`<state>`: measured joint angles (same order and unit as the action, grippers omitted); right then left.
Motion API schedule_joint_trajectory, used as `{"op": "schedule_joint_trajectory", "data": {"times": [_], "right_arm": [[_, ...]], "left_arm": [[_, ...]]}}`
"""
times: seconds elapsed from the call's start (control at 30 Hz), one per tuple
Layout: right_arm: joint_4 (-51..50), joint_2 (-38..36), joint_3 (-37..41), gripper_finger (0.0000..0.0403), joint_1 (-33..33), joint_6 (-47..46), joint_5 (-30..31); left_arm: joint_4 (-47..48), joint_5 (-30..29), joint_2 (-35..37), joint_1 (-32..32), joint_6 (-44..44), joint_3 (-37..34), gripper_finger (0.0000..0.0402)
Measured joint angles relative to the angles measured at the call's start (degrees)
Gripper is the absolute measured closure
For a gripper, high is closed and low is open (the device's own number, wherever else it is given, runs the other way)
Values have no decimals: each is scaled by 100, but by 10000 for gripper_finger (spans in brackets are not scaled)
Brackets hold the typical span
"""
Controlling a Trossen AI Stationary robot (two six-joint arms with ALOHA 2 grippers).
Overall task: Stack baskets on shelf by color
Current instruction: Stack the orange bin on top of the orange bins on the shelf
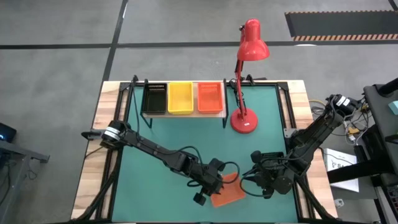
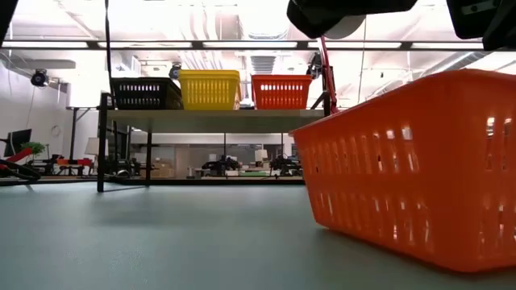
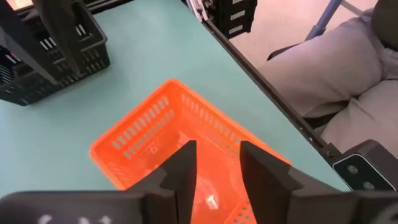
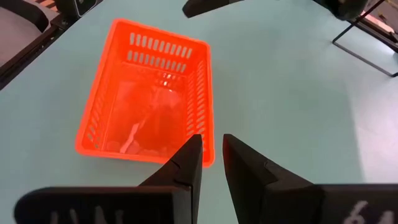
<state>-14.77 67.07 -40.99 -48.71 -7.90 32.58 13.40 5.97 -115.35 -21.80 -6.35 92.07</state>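
Note:
An orange-red basket (image 1: 230,194) (image 2: 419,169) rests bottom down on the green table near its front edge. My left gripper (image 1: 214,185) (image 3: 217,162) hangs open over the basket's left end, with only the basket's inside showing between its fingers. My right gripper (image 1: 252,180) (image 4: 212,146) hovers just right of the basket, open by a narrow gap with nothing in it. At the back, the shelf (image 2: 210,117) carries a black basket (image 1: 155,98), a yellow basket (image 1: 180,98) and an orange-red basket (image 1: 209,96) side by side.
A red desk lamp stands with its base (image 1: 244,121) right of the shelf, its head reaching over the far edge. A person in grey trousers (image 3: 360,81) is close beyond the table's front edge. Open green surface lies between the shelf and the grippers.

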Motion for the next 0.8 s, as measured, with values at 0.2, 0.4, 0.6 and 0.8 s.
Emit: {"op": "schedule_joint_trajectory", "data": {"times": [0.2,0.4,0.6,0.8], "right_arm": [[-1,0,0,346,0,0,0],[5,0,0,346,0,-24,2],[5,0,0,346,0,-187,50],[7,0,0,346,0,-327,52]], "left_arm": [[-26,618,5,-15,-94,-255,286],[30,821,2,-242,-412,-806,286],[-29,106,7,-305,-881,-866,285],[-334,109,7,-317,-1066,-843,285]]}}
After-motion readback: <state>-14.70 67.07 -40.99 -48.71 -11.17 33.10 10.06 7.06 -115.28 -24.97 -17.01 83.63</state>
